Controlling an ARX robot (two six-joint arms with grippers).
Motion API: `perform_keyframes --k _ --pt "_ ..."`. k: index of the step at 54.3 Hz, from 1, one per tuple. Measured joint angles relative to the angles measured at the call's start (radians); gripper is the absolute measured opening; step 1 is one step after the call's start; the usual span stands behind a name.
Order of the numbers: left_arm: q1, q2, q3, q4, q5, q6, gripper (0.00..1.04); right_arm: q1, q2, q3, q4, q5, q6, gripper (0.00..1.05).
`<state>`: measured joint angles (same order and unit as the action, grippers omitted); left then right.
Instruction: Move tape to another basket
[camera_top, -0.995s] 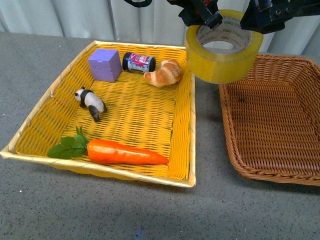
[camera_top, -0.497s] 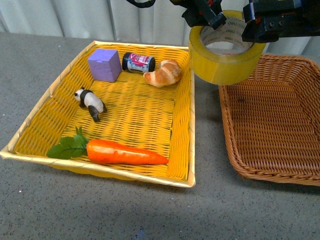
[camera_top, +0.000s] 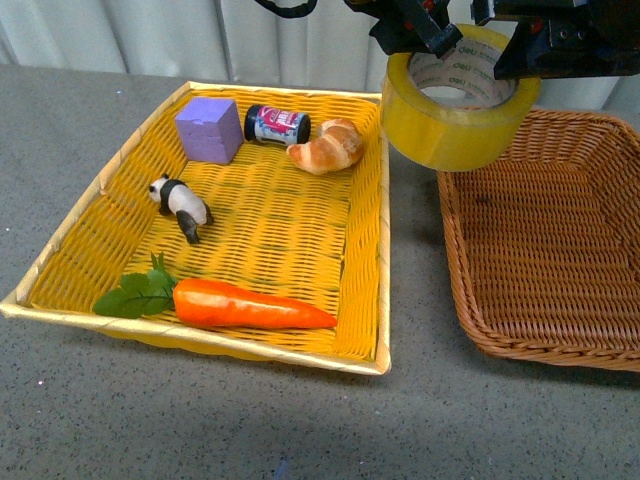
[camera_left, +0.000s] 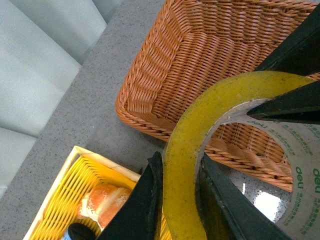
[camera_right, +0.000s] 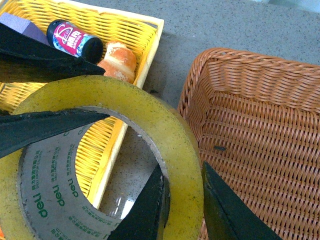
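The tape (camera_top: 455, 112), a wide yellow roll with a white printed core, hangs in the air over the gap between the two baskets, beside the brown basket's left rim. My left gripper (camera_top: 425, 30) is shut on the roll's left wall and my right gripper (camera_top: 520, 45) on its right wall. In the left wrist view the gripper (camera_left: 179, 161) pinches the yellow band of the tape (camera_left: 182, 150), one finger inside the core and one outside. The right wrist view shows my right gripper (camera_right: 182, 172) clamping the tape (camera_right: 165, 120) the same way. The brown wicker basket (camera_top: 462, 300) (camera_left: 150, 75) (camera_right: 200, 75) holds nothing.
The yellow basket (camera_top: 384, 250) on the left holds a purple cube (camera_top: 210, 128), a small jar (camera_top: 277, 125), a croissant (camera_top: 328, 146), a toy panda (camera_top: 182, 204) and a carrot (camera_top: 250, 304). Grey tabletop surrounds both baskets; a pale curtain hangs behind.
Both grippers have carried the tape a little to the right, closer to the brown basket. Nothing in the yellow basket has moved.
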<state>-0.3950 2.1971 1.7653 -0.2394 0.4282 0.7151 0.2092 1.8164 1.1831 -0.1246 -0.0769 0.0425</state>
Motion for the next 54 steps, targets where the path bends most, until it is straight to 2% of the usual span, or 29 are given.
perform_keyframes --k 7,14,24,27,30,39,54 --pt "-0.019 -0.021 -0.063 0.134 -0.128 -0.07 0.16 -0.005 0.007 0.012 0.005 0.005 0.003 0.15" --pt "-0.029 -0.037 -0.084 0.156 -0.15 -0.107 0.18 -0.013 0.008 0.021 0.005 0.008 -0.013 0.14" --pt "-0.013 -0.065 -0.115 0.199 -0.192 -0.167 0.46 -0.037 0.036 0.034 0.004 0.045 0.018 0.14" --pt "0.013 -0.085 -0.142 0.237 -0.2 -0.209 0.59 -0.063 0.062 0.035 0.002 0.062 0.018 0.14" --pt "0.032 -0.098 -0.161 0.264 -0.217 -0.245 0.67 -0.082 0.08 0.035 0.002 0.066 0.019 0.14" --pt "0.11 -0.117 -0.227 0.39 -0.36 -0.408 0.98 -0.133 0.115 0.022 0.018 0.069 0.015 0.14" --pt "0.198 -0.112 -0.287 0.458 -0.57 -0.628 0.98 -0.171 0.19 -0.075 0.079 0.136 -0.029 0.14"
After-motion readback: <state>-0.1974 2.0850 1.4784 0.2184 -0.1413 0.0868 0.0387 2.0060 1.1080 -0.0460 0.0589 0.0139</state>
